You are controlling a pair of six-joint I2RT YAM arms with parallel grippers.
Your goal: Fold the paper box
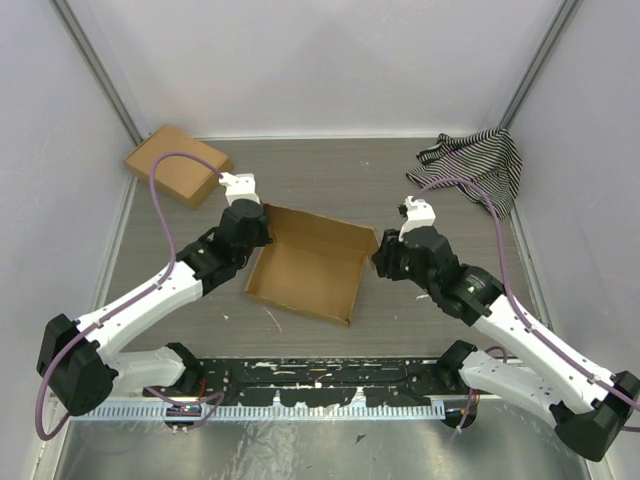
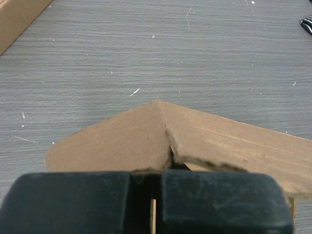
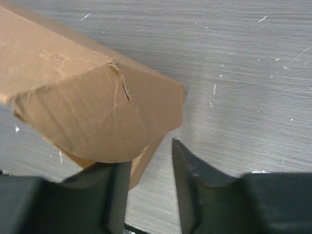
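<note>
Grey table (image 1: 400, 190), walled cell. Paper box (image 1: 305, 278) sits mid-table as a shallow open tray, between the two arms. Left gripper (image 2: 146, 187) is clamped on the far-left corner. Right gripper (image 3: 150, 190) has jaws parted at the far-right corner, with the flap against its left finger. Judgement: the right side closes next.

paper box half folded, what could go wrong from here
The left gripper is pinched on a corner of the paper box where the cardboard edge already looks frayed; pulling hard might tear it. The right gripper is open around the other far corner's rounded flap, so that flap could slip free and spring back.
</note>
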